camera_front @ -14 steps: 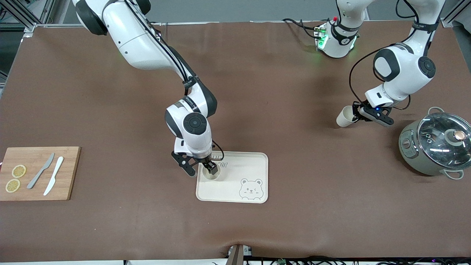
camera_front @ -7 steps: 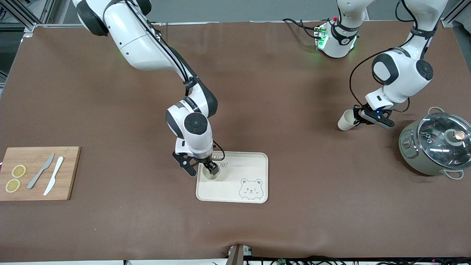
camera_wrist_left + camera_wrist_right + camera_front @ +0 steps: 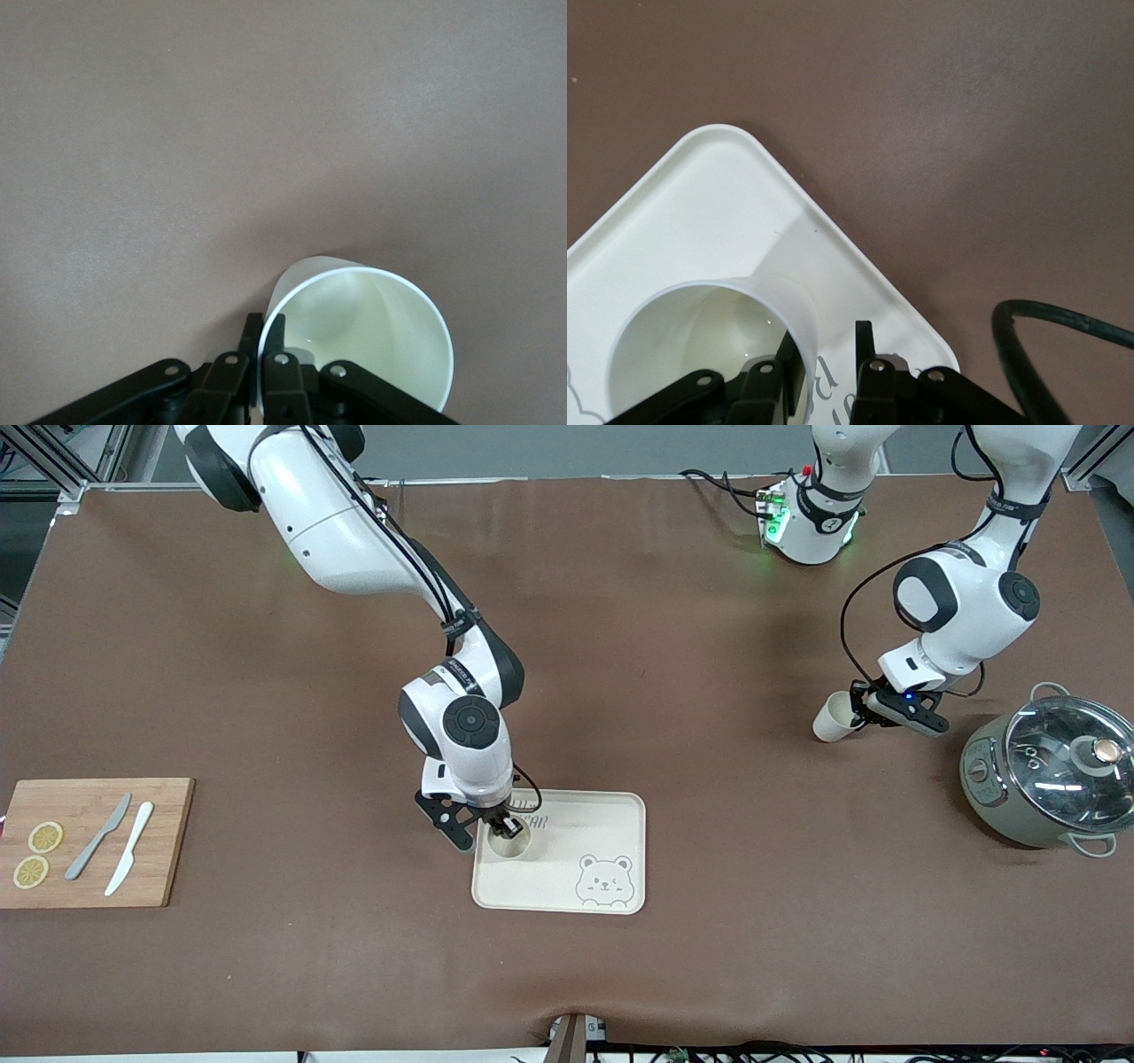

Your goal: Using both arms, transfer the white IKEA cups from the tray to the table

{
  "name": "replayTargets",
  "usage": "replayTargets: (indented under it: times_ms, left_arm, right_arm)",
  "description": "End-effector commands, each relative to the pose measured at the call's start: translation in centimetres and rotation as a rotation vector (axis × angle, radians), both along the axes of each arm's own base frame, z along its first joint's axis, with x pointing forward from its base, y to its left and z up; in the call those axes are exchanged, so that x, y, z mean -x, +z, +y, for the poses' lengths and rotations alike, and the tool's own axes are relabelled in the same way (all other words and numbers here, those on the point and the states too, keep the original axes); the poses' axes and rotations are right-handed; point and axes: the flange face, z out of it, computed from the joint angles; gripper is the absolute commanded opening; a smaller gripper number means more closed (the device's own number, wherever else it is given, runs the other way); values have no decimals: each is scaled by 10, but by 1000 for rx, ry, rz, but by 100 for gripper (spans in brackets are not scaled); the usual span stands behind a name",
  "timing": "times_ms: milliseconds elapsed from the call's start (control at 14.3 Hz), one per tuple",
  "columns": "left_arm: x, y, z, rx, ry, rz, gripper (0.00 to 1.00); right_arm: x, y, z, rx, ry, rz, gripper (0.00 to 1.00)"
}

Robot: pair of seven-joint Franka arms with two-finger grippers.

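Since a second ago, the right gripper [image 3: 506, 829] has been lowered slightly over the cup [image 3: 506, 843] standing on the bear tray [image 3: 611, 819], its fingers [image 3: 865, 350] narrowed but parted, one inside the rim and one outside, clear of the wall; the left gripper [image 3: 856, 707] has been shifted a little toward its base; the second cup [image 3: 832, 716] is pinched by its rim and held tilted above the brown table [image 3: 266, 691], beside the lidded pot [image 3: 1050, 771]

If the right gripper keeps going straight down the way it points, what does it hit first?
Probably the cup wall: the right gripper straddles its rim, one finger inside. Below that sits the bear tray. Depth is hard to judge.
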Motion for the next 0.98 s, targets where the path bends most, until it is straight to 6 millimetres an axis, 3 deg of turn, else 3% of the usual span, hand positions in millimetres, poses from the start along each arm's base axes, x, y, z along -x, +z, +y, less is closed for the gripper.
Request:
replayTargets:
  times_ms: [0,140,629,908]
  left_arm:
    - [2,10,5,-17,-4,-25,0]
    - [3,10,6,-20,-7,-23,0]
    - [-3,7,3,-23,-34,-15,0]
    - [-15,11,-2,-21,-24,20,0]
  right_arm:
    - [-4,0,5,13,-7,-25,10]
    - [-5,0,4,13,-6,-25,0]
    - [-4,7,5,22,9,-28,0]
    - [-2,33,9,7,6,-29,0]
